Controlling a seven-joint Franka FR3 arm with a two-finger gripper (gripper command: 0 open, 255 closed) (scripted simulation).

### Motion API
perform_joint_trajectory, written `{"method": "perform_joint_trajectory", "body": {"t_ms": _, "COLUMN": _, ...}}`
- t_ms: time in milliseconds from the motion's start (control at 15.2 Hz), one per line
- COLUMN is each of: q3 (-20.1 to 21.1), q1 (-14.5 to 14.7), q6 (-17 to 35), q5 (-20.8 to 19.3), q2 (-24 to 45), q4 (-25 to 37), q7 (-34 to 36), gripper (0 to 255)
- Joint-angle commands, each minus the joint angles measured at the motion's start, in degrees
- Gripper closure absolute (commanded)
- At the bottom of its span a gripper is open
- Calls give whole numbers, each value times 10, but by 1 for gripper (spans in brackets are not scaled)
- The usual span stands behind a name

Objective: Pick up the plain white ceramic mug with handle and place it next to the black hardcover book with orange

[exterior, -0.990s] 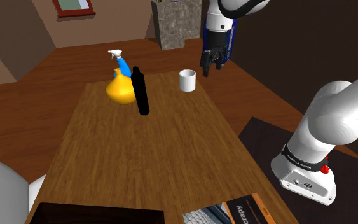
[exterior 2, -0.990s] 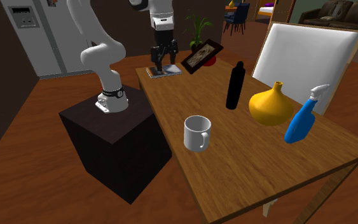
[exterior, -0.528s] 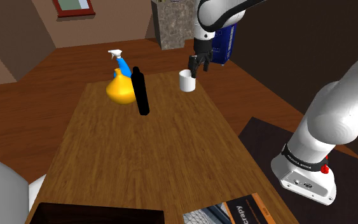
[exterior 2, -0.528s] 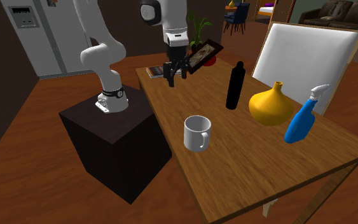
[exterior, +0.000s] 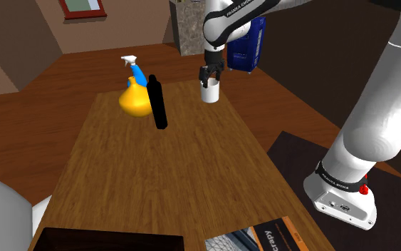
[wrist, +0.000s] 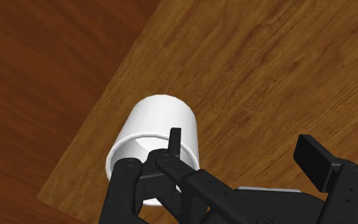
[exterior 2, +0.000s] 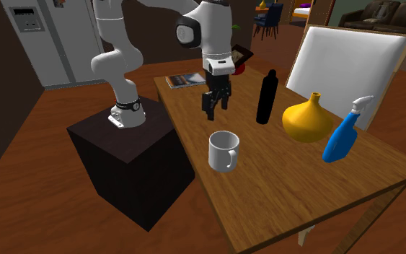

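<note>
Orange on black marks the book (exterior: 275,235), nearest to me at the shoulder view's lower edge, lying flat at the near end of the table (exterior: 156,178). From the second exterior view I see it close to the dark box of the stand (exterior 2: 133,162), with a dark frame (exterior 2: 231,60) propped on a slant near it. A long stretch of wood grain comes next. Past that a black bottle (exterior: 159,104) stands upright, a yellow vase (exterior: 134,101) just beside it toward the shoulder view's left, and a blue spray bottle (exterior: 137,71) right behind the vase. About level with these, by the table edge on the shoulder view's right, I find the mug (exterior: 210,93): white, upright, well apart from the book. Its handle (exterior 2: 231,161) turns toward the second exterior camera. The gripper (exterior: 210,78) hangs just above the mug, pointing down. The second exterior view shows a gap between it and the rim, and puts it a little to the book's side of the mug. Through the wrist view I look down on the mug's wall and open top. The fingers (wrist: 317,160) stand wide apart with nothing clasped, one drawn across the mug's wall, the other over wood. Beyond the far end of the table a grey speckled block (exterior: 197,28) stands on the floor
</note>
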Motion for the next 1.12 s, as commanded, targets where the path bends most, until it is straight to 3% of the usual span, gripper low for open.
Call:
{"method": "perform_joint_trajectory", "body": {"t_ms": 0, "q3": -3, "q1": -3, "q6": 8, "q5": -2, "q2": 41, "q4": 38, "q7": -7, "gripper": 0}}
{"method": "perform_joint_trajectory", "body": {"t_ms": 264, "q3": -7, "q1": -10, "q6": 14, "q5": -3, "q2": 125, "q4": 122, "q7": -17, "gripper": 0}}
{"method": "perform_joint_trajectory", "body": {"t_ms": 726, "q3": -7, "q1": -11, "q6": 58, "q5": -2, "q2": 155, "q4": 108, "q7": -18, "gripper": 0}}
{"method": "perform_joint_trajectory", "body": {"t_ms": 1056, "q3": -7, "q1": -11, "q6": 61, "q5": -2, "q2": 158, "q4": 107, "q7": -18, "gripper": 0}}
